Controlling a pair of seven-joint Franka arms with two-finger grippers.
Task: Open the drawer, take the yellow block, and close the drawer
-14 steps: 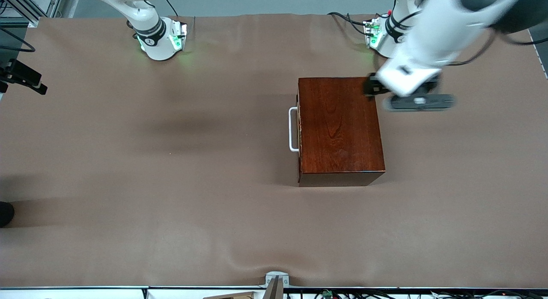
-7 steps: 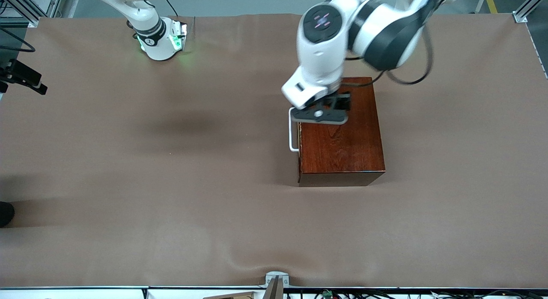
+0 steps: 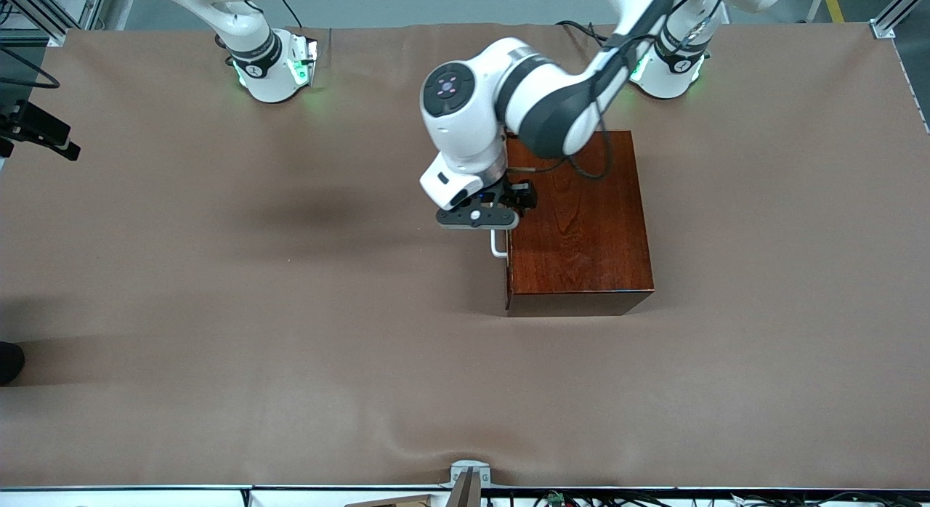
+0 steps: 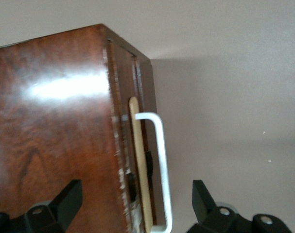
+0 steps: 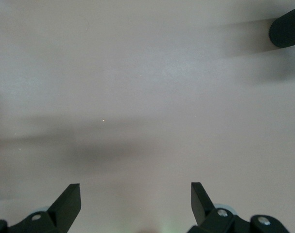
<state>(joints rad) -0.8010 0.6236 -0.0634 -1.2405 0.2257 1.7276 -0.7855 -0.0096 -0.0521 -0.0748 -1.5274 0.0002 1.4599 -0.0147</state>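
Observation:
The mahogany-coloured wooden box (image 3: 577, 224) stands on the brown cloth at the left arm's end of the table. Its drawer (image 4: 143, 92) is shut, and the front faces the right arm's end. A white loop handle (image 3: 497, 247) (image 4: 162, 160) sticks out from that front. My left gripper (image 3: 477, 218) (image 4: 136, 191) hangs open just above the handle, one finger over the box top and the other over the cloth. My right gripper (image 5: 136, 191) is open over bare cloth and holds nothing. The yellow block is hidden.
The right arm's base (image 3: 272, 64) and the left arm's base (image 3: 665, 67) stand at the table's back edge. A dark rounded object (image 5: 288, 26) shows at the edge of the right wrist view. A metal bracket (image 3: 468, 478) sits at the front edge.
The left arm has swung from beside the box's back corner across the box top to above the handle. The box, the drawer and the right arm have not moved.

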